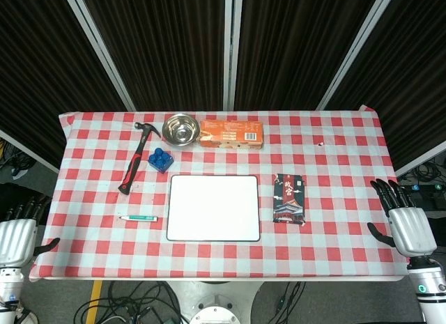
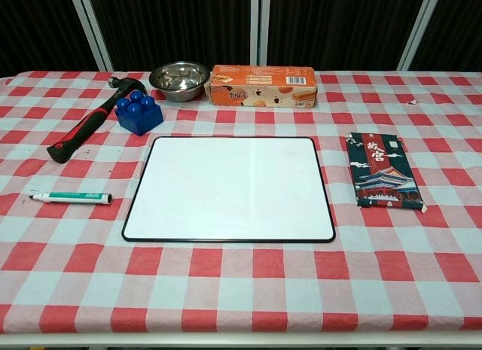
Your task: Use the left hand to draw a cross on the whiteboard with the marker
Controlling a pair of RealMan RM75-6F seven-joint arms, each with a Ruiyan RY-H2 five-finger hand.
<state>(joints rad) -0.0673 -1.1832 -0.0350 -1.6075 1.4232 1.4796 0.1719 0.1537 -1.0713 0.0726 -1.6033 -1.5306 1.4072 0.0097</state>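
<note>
A: Where is the white marker with the green band (image 2: pixel 72 197)?
B: It lies flat on the red-checked tablecloth (image 2: pixel 241 290), just left of the blank black-framed whiteboard (image 2: pixel 230 188), untouched.
A: And the hands?
B: The left hand (image 1: pixel 15 240) and right hand (image 1: pixel 408 226) hang off the table's sides, fingers spread, holding nothing.

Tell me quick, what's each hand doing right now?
Left hand: holding nothing, off the table's left edge; open, fingers spread.
Right hand: open, empty, fingers spread.
</note>
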